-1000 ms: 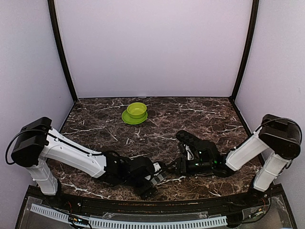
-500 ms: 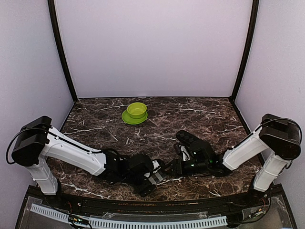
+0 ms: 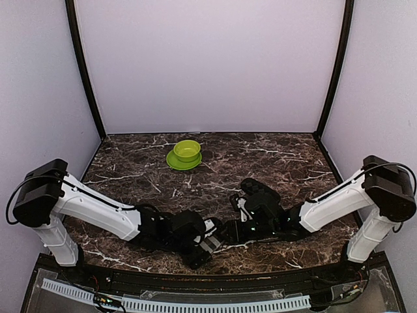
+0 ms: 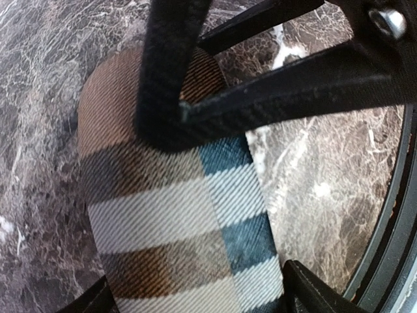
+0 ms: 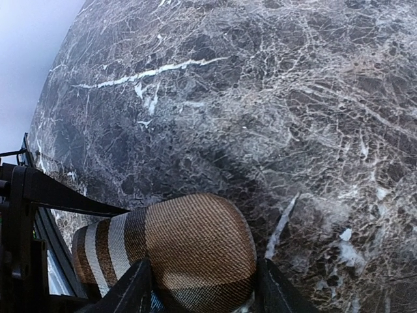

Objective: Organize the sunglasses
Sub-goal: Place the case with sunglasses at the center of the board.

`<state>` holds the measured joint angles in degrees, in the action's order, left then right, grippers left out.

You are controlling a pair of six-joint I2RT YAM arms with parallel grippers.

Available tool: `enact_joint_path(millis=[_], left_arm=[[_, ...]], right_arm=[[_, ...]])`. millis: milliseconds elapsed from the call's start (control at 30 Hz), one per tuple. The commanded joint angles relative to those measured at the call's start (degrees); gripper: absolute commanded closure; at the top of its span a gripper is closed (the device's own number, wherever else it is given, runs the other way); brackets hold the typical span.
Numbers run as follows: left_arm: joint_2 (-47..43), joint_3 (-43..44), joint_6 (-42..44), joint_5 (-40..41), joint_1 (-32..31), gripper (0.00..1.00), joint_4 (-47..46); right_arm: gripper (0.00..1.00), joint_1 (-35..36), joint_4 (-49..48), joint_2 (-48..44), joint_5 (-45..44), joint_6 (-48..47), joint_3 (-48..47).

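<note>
No sunglasses show in any view. A brown-and-beige striped case lies on the marble table near the front edge. My left gripper is shut on one end of it, with a finger on each side. My right gripper is shut on the rounded brown other end. In the top view the two grippers, left and right, meet tip to tip with the case between them. The right gripper's black fingers cross the top of the left wrist view.
A black bumpy oblong case lies just behind the right gripper. A green bowl on a green plate stands at the back middle. The table's black front rim runs close beside the striped case.
My right gripper has moved left and met the left gripper, closing around the free end of the striped case. The left arm shifted slightly.
</note>
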<state>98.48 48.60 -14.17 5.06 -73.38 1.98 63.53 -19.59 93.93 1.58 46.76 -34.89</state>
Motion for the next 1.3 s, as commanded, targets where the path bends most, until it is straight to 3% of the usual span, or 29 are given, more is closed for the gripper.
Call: enact_joint_path(millis=[0, 333, 633, 833, 1133, 1267], left_arm=[[-2.25, -2.95, -2.44, -3.9, -0.3, 0.21, 0.78], [-1.6, -1.66, -1.95, -1.4, -0.32, 0.21, 1.18], [-0.13, 0.32, -0.37, -0.24, -0.34, 0.21, 1.96], [0.67, 1.54, 0.11, -0.01, -0.28, 0.22, 2.14], [3.82, 6.72, -0.77, 3.14, 0.52, 0.46, 4.09], [5.15, 10.89, -1.67, 6.82, 2.08, 0.52, 5.56]], right_arm=[[0.47, 1.2, 9.14, 0.58, -5.73, -2.05, 1.57], [0.38, 0.72, 2.46, -2.22, -0.92, -1.9, 2.73], [0.36, -3.11, -4.45, -8.35, 3.62, 1.0, 6.59], [0.36, -5.21, -3.58, -11.92, 4.03, 0.9, 8.09], [0.36, -7.96, 0.3, -17.37, 1.75, 0.24, 10.05], [0.36, -9.61, 4.44, -21.17, -0.49, -0.3, 10.27]])
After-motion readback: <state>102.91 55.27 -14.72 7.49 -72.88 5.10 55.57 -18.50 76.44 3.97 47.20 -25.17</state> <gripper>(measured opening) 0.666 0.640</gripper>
